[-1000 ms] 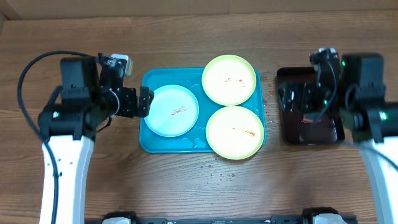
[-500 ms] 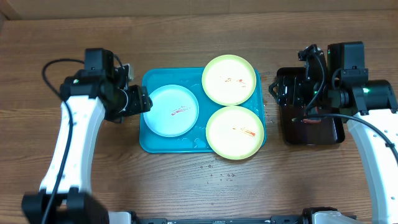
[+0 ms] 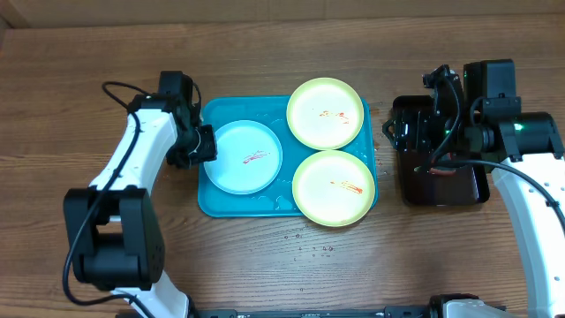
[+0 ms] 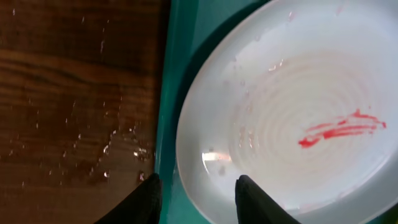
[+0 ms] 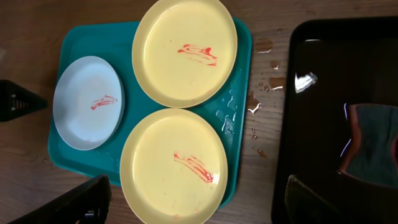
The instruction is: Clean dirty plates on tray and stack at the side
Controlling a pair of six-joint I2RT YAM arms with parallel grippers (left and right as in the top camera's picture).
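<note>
The teal tray point(image 3: 212, 200) holds a light blue plate point(image 3: 247, 156) at its left and two yellow-green plates point(image 3: 326, 113) point(image 3: 333, 187) at its right, each with a red smear. My left gripper point(image 3: 204, 146) is low at the tray's left rim. In the left wrist view its jaws point(image 4: 198, 180) stand apart: one finger is over the tray rim point(image 4: 183, 93), the other over the blue plate point(image 4: 298, 112), and the plate's edge lies between them. My right gripper point(image 3: 408, 132) hangs wide open and empty, high above the gap between the two trays.
A black tray point(image 3: 441, 190) lies right of the teal one, with a grey and reddish cloth point(image 5: 367, 143) in it. Water drops speckle the wood in front of the teal tray point(image 3: 309, 243) and beside its right rim point(image 5: 255, 106).
My left arm swung its gripper in to the tray's left rim, and its jaws narrowed around the blue plate's edge. The right arm shifted a second ago and has since held still.
</note>
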